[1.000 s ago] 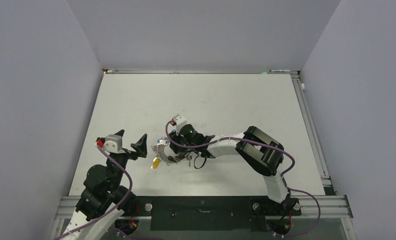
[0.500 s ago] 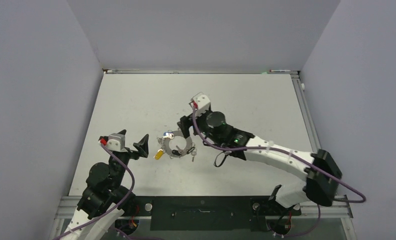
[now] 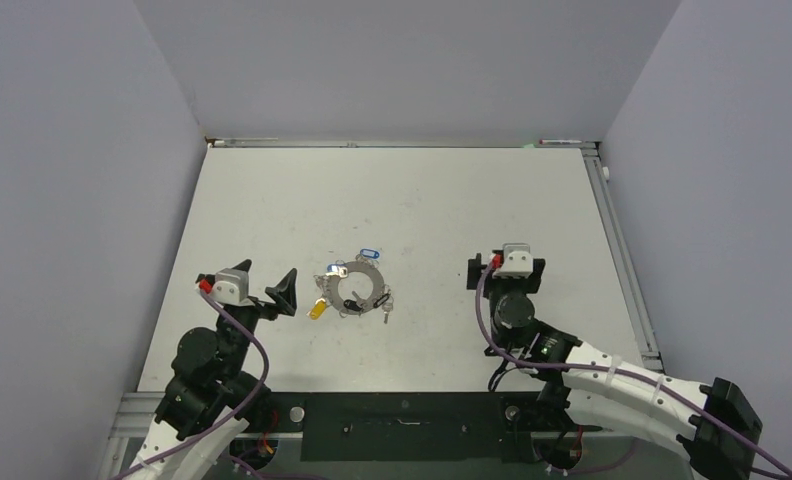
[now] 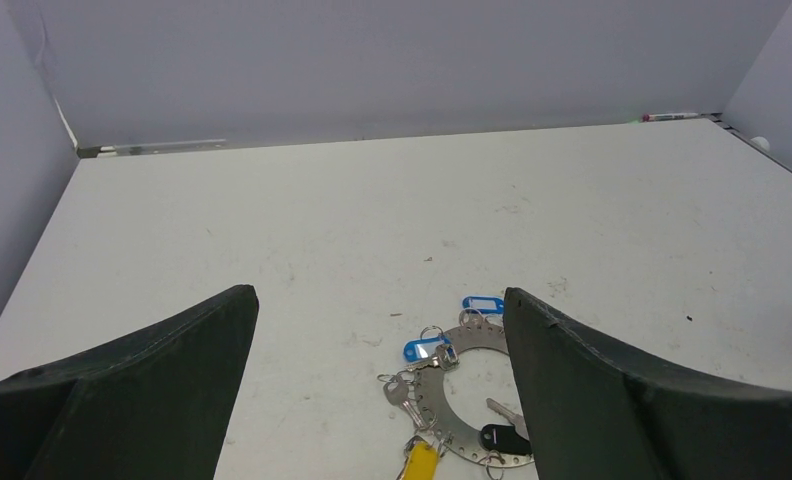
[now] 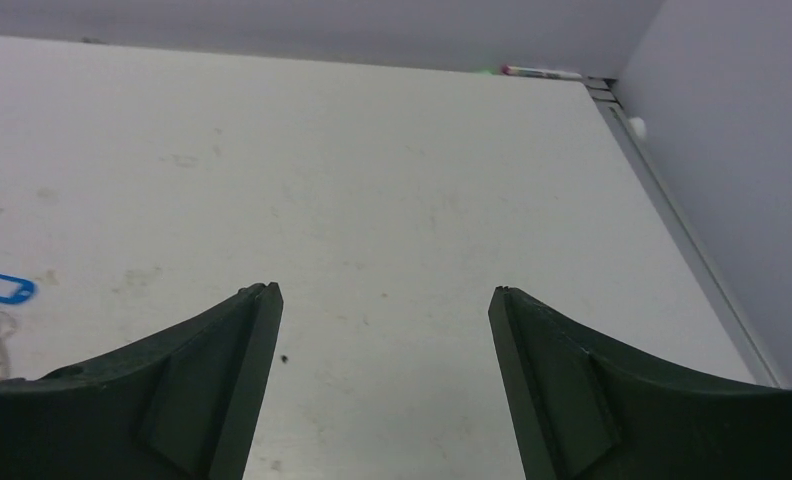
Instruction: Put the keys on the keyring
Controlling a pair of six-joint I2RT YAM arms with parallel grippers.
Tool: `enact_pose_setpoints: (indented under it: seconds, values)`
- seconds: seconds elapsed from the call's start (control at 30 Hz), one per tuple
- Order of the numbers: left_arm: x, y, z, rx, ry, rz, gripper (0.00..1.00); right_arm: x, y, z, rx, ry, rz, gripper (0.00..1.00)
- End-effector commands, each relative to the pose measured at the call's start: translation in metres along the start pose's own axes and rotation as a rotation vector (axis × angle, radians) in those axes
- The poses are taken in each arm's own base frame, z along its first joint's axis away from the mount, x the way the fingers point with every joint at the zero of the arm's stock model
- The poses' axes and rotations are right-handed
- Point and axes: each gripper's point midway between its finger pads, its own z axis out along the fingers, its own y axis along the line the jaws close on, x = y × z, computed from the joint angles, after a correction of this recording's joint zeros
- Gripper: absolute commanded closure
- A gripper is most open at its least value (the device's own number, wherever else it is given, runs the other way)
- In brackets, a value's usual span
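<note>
**Top view.** The keyring (image 3: 353, 291) lies flat on the bench (image 3: 472, 200), left of centre, with the keys (image 3: 384, 306) gathered round its rim. My left hand (image 3: 264, 280) hovers just beside it, released and grasping nothing. My right hand (image 3: 505, 268) stands well apart to the right, also released and empty.

**Left wrist view.** The keyring sits low between my spread fingers (image 4: 172, 380). Round its rim I see 5 items:
- 2 blue tags (image 4: 481, 303)
- 1 silver key (image 4: 400, 390)
- 1 yellow tag (image 4: 421, 462)
- 1 black-headed key (image 4: 502, 438)

All 5 touch or overlap the rim. I cannot tell whether each one is actually threaded through a loop.

**Right wrist view.** Only bare bench lies between my open fingers (image 5: 212, 380), with 1 blue tag at the left edge.

**Step in hand (my judgement).** The threading looks near its end, or at a pause between keys, since neither hand holds anything.

**Next move (my judgement).**
- First I would check the rim for any key lying loose.
- If 1 is loose, the left hand is best placed to pin the ring.
- The right hand must then travel across, pinch the loose key by its head, and steer it into a small loop.
- That calls for a fine, low grasp on thin metal lying flat.
</note>
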Motion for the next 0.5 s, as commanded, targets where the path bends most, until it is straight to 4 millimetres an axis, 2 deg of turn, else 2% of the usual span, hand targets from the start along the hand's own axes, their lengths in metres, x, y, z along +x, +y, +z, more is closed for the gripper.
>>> enact_pose_setpoints:
  seconds: [0.0, 0.07, 0.2, 0.33, 0.37, 0.47]
  values:
    - [-0.011, -0.003, 0.001, 0.017, -0.047, -0.014, 0.1, 0.023, -0.06, -0.009, 0.267, -0.028, -0.073, 0.21]
    - [-0.011, -0.003, 0.001, 0.017, -0.047, -0.014, 0.1, 0.03, -0.08, -0.009, 0.351, -0.041, -0.061, 0.18]
    - [-0.01, -0.003, 0.001, 0.015, -0.047, -0.014, 0.09, 0.066, -0.117, 0.01, 0.498, 0.035, -0.023, 0.18]
    - [-0.005, 0.001, 0.004, -0.011, -0.031, -0.009, 0.06, 0.101, -0.144, 0.035, 0.585, 0.171, 0.015, 0.17]
    - [-0.003, 0.003, 0.005, -0.024, -0.024, -0.009, 0.01, 0.107, -0.15, 0.038, 0.616, 0.188, 0.02, 0.17]
    - [0.009, 0.006, 0.01, -0.054, 0.006, 0.003, 0.04, 0.123, -0.168, 0.04, 0.731, 0.198, 0.04, 0.21]
